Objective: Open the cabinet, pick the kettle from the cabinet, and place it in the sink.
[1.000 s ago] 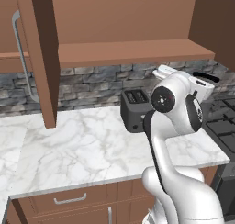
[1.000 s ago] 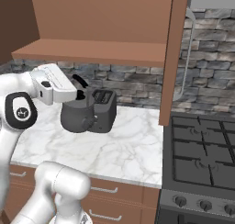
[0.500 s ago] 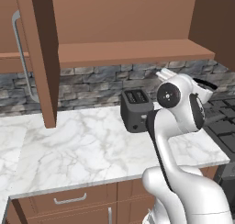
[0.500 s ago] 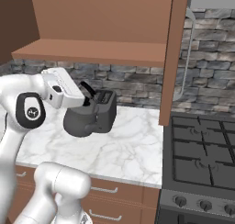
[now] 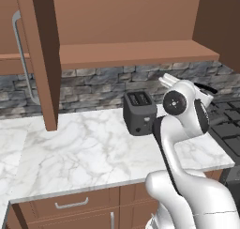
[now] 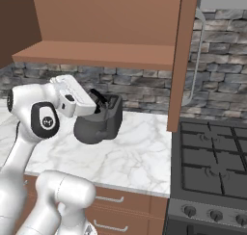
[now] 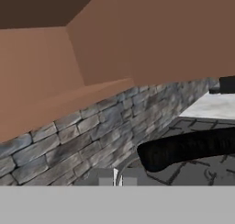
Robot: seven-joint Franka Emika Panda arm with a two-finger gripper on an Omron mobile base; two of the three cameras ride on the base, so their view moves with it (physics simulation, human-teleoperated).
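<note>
We see our gripper (image 6: 96, 100) clenched on the kettle (image 6: 91, 127) above the marble counter (image 5: 84, 153), toaster (image 5: 138, 111) behind, stone backsplash (image 5: 93, 85), stove (image 6: 212, 162) beside.

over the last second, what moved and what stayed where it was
The gripper, shut on the kettle by its black handle, carried it lower and in toward the toaster. The cabinet doors stayed open, and the toaster and stove stayed put.
</note>
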